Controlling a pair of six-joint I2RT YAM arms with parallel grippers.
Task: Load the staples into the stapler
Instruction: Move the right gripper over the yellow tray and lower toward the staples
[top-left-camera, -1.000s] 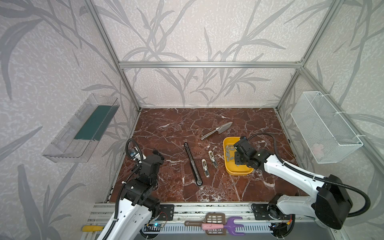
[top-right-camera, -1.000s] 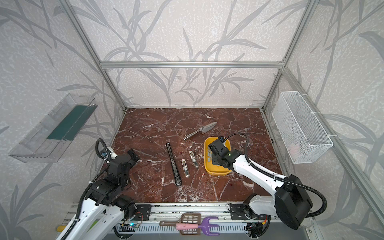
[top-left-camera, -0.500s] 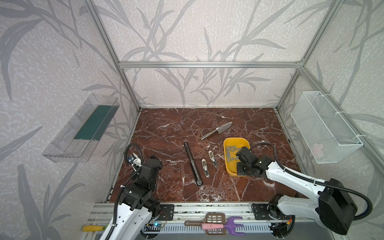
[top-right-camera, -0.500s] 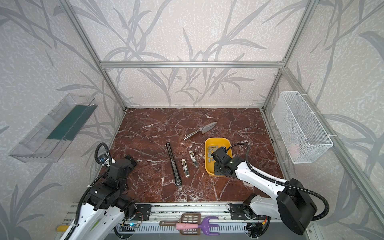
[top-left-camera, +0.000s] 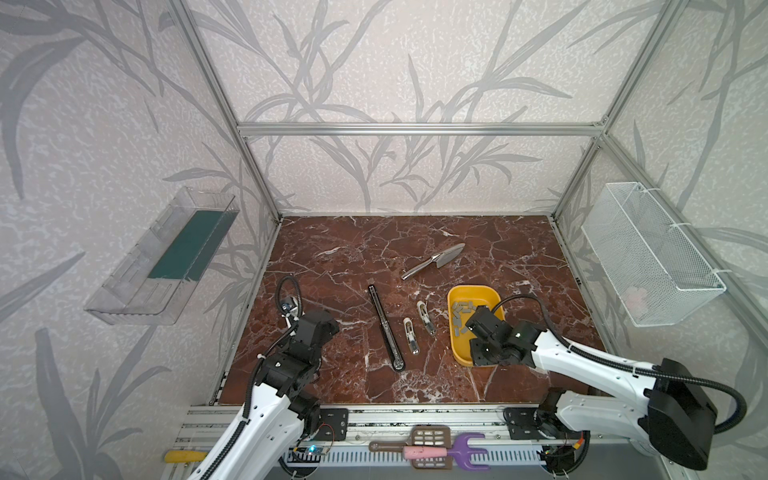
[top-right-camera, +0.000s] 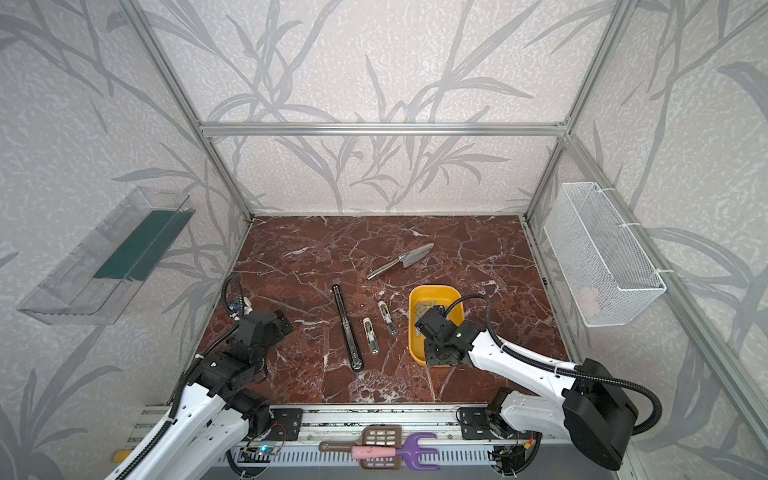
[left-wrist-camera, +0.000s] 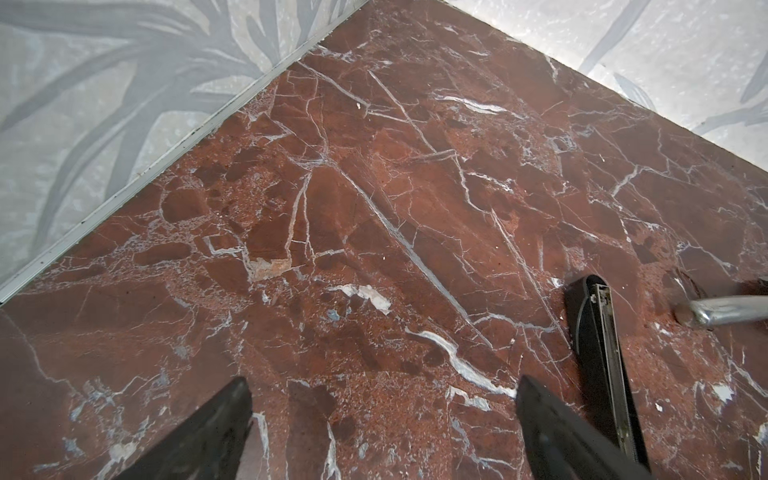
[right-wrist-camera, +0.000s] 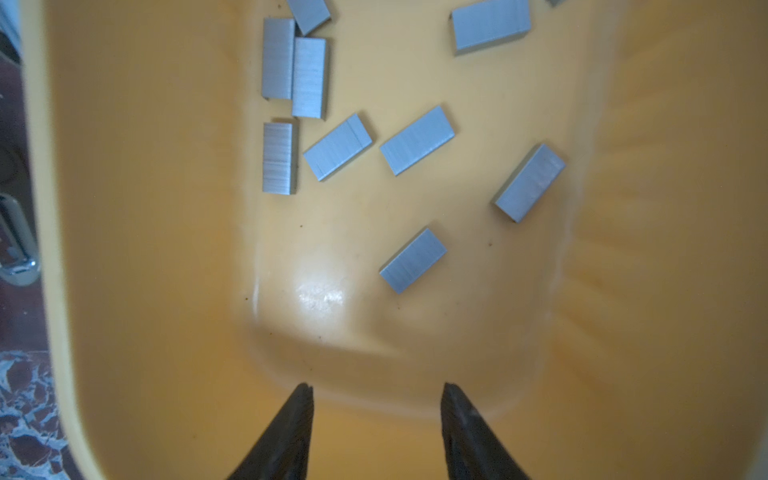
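Right wrist view: right gripper (right-wrist-camera: 376, 388), jaws half apart and empty, over the yellow tray (right-wrist-camera: 145, 249); staples (right-wrist-camera: 417, 139) lie at mixed angles. Left gripper (left-wrist-camera: 384, 382) spread wide; black stapler (top-left-camera: 385, 328) runs near-far.

Setting: robot test cell, lab-type. Evidence: aluminium-profile frame (top-left-camera: 415, 129) boxing in a marble-pattern tabletop (top-left-camera: 353, 257); leaf-print panels (top-left-camera: 415, 62) as walls; two white arms (top-left-camera: 582, 365) bolted to a slotted rail (top-left-camera: 415, 417) at 6 o'clock; clear bin (top-left-camera: 137, 291) at 9 o'clock, wire basket (top-left-camera: 648, 266) at 3 o'clock.
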